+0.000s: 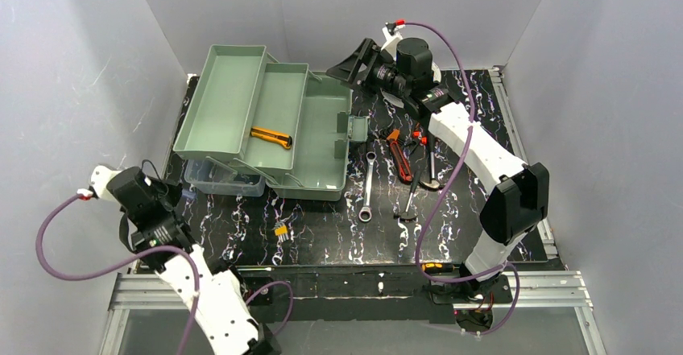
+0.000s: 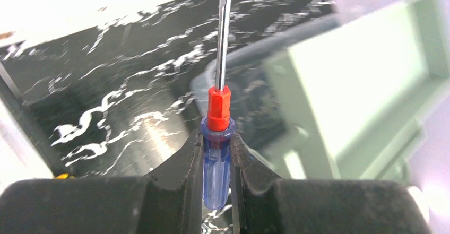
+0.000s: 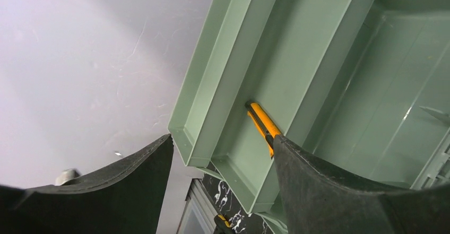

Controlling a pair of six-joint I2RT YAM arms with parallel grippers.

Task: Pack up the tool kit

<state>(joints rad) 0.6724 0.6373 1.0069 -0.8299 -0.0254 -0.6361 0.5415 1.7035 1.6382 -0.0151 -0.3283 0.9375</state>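
Note:
The open green toolbox (image 1: 322, 150) stands at the back left with its trays stepped out. An orange utility knife (image 1: 271, 136) lies in the middle tray and also shows in the right wrist view (image 3: 261, 120). My left gripper (image 1: 173, 202) is at the near left, shut on a blue-handled screwdriver (image 2: 217, 138) with an orange collar. Its steel shaft points up past the wrist camera. My right gripper (image 1: 342, 67) hangs open and empty above the toolbox's far right corner, looking down on the trays (image 3: 318, 59).
A clear plastic box (image 1: 225, 179) sits against the toolbox's near left side. A wrench (image 1: 367, 186), red-handled pliers (image 1: 400, 155) and other tools (image 1: 431, 179) lie right of the toolbox. A small yellow part (image 1: 281, 230) lies near the front.

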